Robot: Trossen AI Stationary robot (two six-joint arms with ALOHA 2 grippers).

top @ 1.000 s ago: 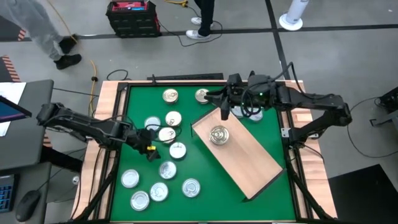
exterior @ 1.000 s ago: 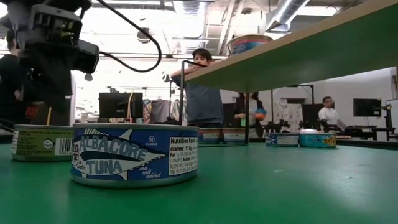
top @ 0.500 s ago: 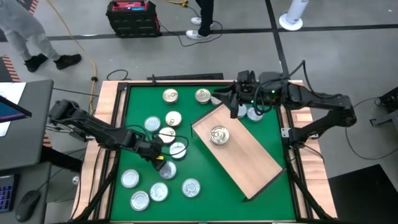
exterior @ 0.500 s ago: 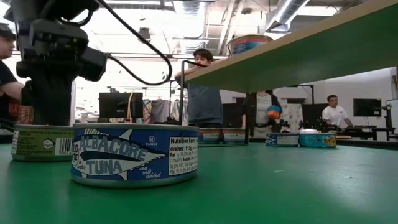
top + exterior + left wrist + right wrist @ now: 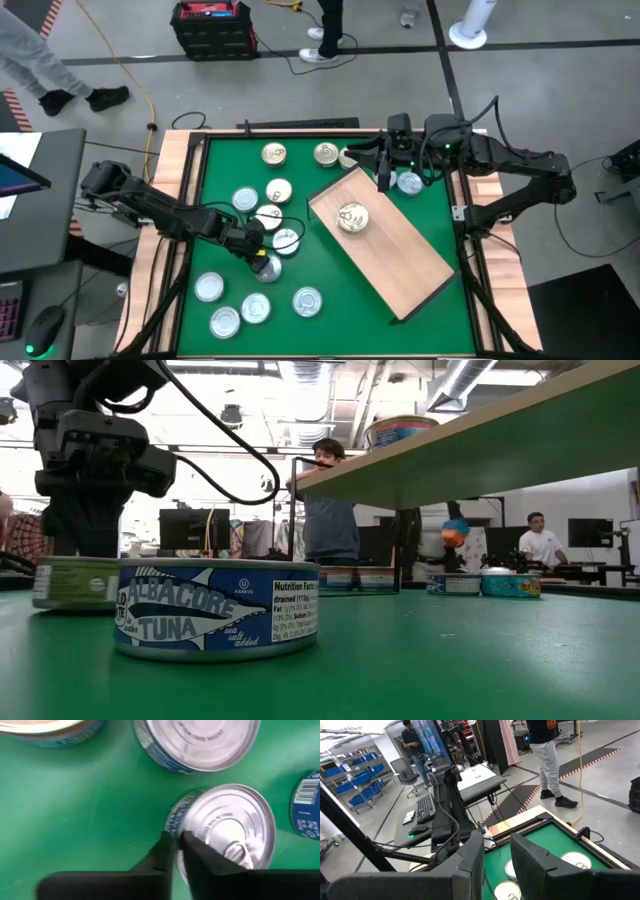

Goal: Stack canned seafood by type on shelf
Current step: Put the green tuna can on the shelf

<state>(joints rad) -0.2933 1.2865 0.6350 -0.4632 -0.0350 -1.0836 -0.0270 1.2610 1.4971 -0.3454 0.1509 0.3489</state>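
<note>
From above, the left gripper (image 5: 262, 257) is reaching among the loose tins on the mat, its fingers closing on the rim of one tin (image 5: 268, 272), while the right gripper (image 5: 384, 178) is hanging at the far corner of the shelf (image 5: 400, 255), where one tin (image 5: 351, 217) is already lying; whether it is holding anything I cannot tell. In the left wrist view the fingers (image 5: 167, 852) are pinching the tin's rim (image 5: 225, 827), one inside and one outside. I judge this is a rearranging step, so next the tin should be shifted a little across the mat toward the back and let go.
</note>
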